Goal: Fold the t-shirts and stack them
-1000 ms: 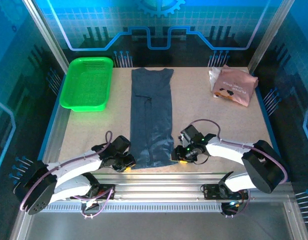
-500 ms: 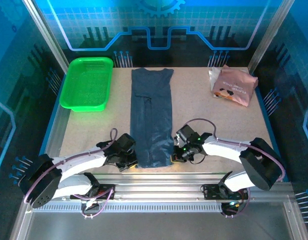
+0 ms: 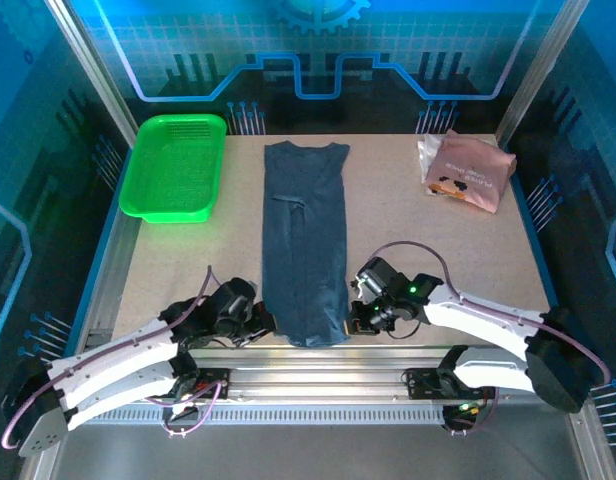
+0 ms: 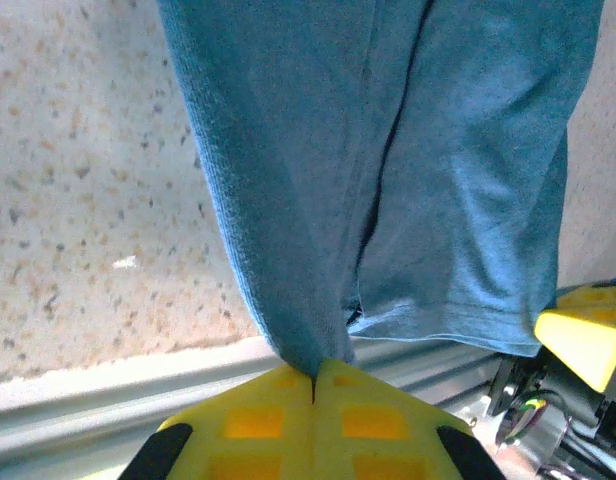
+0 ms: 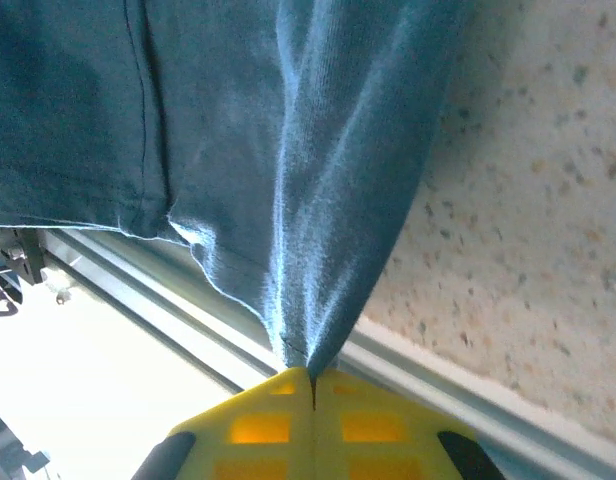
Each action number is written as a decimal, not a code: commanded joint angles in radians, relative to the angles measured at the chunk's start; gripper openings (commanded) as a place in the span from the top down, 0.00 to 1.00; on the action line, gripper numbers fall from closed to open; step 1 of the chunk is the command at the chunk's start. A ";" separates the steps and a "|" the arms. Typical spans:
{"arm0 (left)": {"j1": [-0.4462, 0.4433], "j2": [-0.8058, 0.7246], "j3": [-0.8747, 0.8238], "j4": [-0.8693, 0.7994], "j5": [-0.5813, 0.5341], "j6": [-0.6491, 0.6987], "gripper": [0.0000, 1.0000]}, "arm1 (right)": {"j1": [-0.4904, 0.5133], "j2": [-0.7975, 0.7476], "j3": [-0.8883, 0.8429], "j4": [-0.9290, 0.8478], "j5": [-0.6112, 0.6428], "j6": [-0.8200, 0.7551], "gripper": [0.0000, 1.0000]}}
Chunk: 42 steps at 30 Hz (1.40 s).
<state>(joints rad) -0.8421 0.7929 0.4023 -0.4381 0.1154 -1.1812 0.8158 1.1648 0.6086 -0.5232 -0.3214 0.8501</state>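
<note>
Two corners pinched | left gripper (image 4: pixel 313 377) and right gripper (image 5: pixel 312 377) each clamped on slate-blue t-shirt (image 3: pixel 306 240) hem, near edge of table (image 3: pixel 178 270) | apparently readying a fold | pink bag (image 3: pixel 468 172) lies far right

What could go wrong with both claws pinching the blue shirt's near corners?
The left gripper and right gripper each hold only a thin pinch of the blue shirt, so a corner might slip free when lifted. The hem reaches the metal rail and could snag there.
</note>
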 commanded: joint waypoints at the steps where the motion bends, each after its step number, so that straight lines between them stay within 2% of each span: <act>1: -0.019 -0.021 0.017 -0.089 -0.026 -0.030 1.00 | 0.014 -0.052 0.017 -0.109 0.020 0.044 1.00; 9: -0.020 0.005 0.143 -0.113 -0.064 -0.009 1.00 | -0.019 -0.079 0.109 -0.194 0.038 0.038 1.00; 13: 0.056 0.031 0.197 -0.062 0.003 -0.007 1.00 | -0.095 -0.033 0.205 -0.221 0.038 0.000 1.00; 16: 0.160 0.050 0.237 -0.060 0.066 0.024 1.00 | -0.173 0.047 0.300 -0.224 -0.003 -0.053 1.00; 23: 0.444 0.256 0.393 -0.048 0.219 0.216 1.00 | -0.303 0.324 0.587 -0.288 -0.042 -0.207 1.00; 27: 0.558 0.413 0.524 -0.070 0.263 0.335 1.00 | -0.374 0.481 0.733 -0.316 -0.066 -0.270 1.00; 33: 0.655 0.616 0.691 -0.089 0.312 0.452 1.00 | -0.440 0.679 0.948 -0.378 -0.067 -0.337 1.00; 42: 0.703 0.905 0.884 -0.078 0.340 0.535 1.00 | -0.496 0.926 1.204 -0.445 -0.080 -0.378 1.00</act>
<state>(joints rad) -0.1585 1.6444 1.2362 -0.5030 0.4175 -0.7036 0.3374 2.0285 1.7420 -0.9039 -0.3759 0.5095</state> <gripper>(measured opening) 0.051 0.047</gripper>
